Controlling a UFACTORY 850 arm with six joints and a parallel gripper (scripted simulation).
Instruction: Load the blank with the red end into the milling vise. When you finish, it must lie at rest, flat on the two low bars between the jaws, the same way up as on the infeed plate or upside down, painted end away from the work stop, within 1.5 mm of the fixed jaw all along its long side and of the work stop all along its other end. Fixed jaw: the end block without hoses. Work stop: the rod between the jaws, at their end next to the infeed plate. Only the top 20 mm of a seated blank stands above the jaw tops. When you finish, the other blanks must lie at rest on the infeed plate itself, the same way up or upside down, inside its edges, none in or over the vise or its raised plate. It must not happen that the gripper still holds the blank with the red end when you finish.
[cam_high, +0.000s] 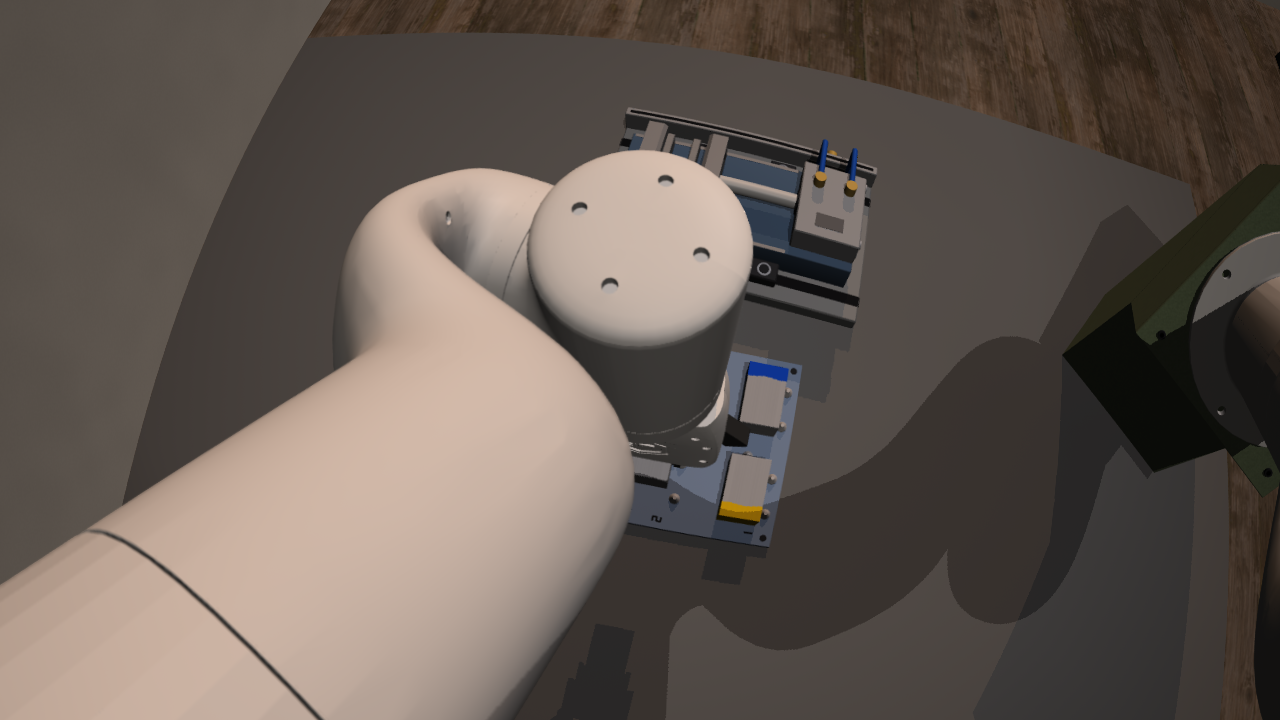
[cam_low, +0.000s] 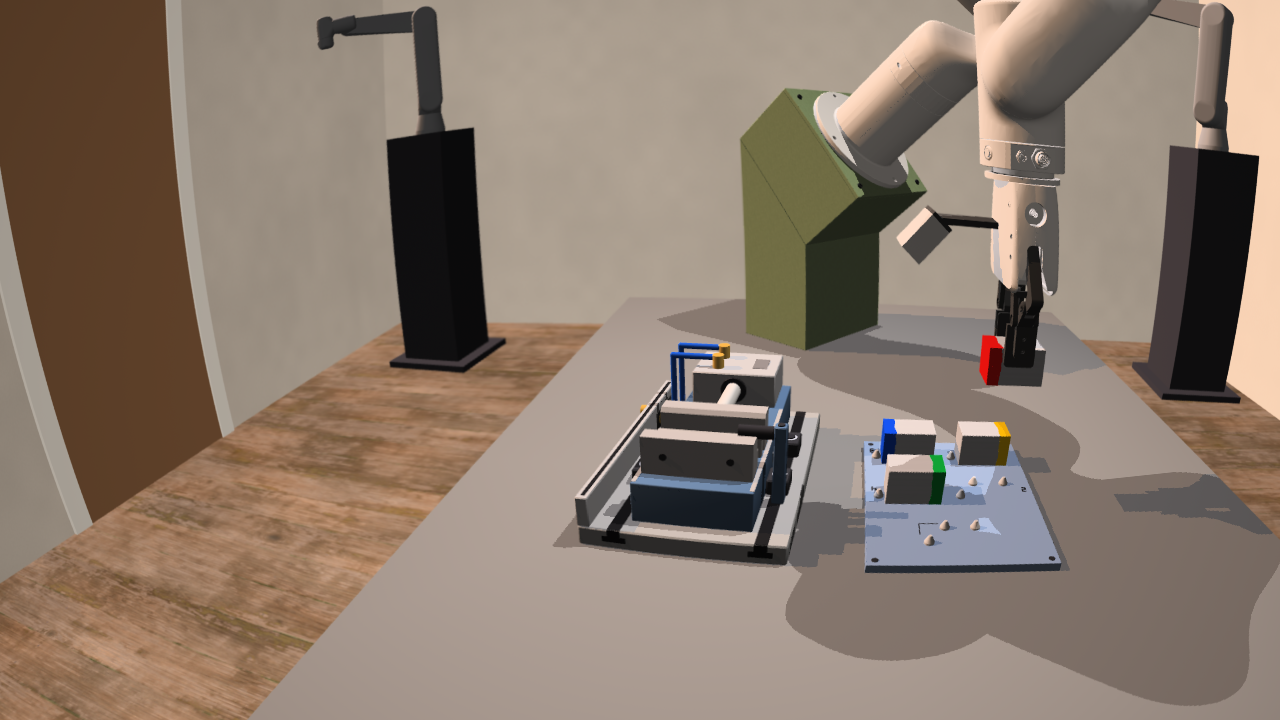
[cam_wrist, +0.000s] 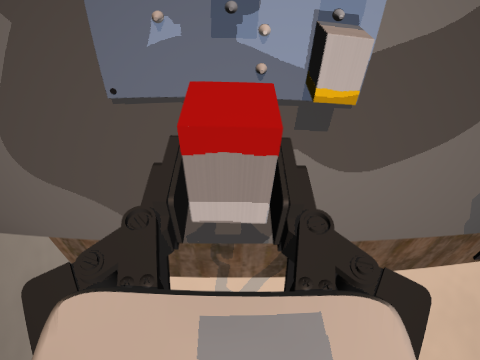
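My gripper (cam_low: 1018, 344) (cam_wrist: 230, 159) is shut on the red-ended blank (cam_low: 989, 360) (cam_wrist: 230, 116) and holds it level, high in the air by the edge of the blue infeed plate (cam_low: 984, 546) (cam_high: 680, 514) (cam_wrist: 127, 40). The red end points away from the wrist. The arm hides gripper and blank in the top view. The vise (cam_low: 707, 447) (cam_high: 787, 223) stands beside the plate, its gap empty. Its fixed jaw (cam_low: 698, 456) is the near block; the hosed block (cam_low: 738, 380) (cam_high: 824, 229) is the far one. The dark work stop rod (cam_low: 760, 432) is at the plate side.
Three other blanks lie on the infeed plate: blue-ended (cam_low: 908, 437) (cam_high: 762, 398), yellow-ended (cam_low: 982, 442) (cam_high: 744, 488) (cam_wrist: 340, 63) and green-ended (cam_low: 913, 479). Small pegs dot the plate. The green robot base (cam_low: 805, 223) stands at the table's back. Black pedestals with dark robot arms flank the table.
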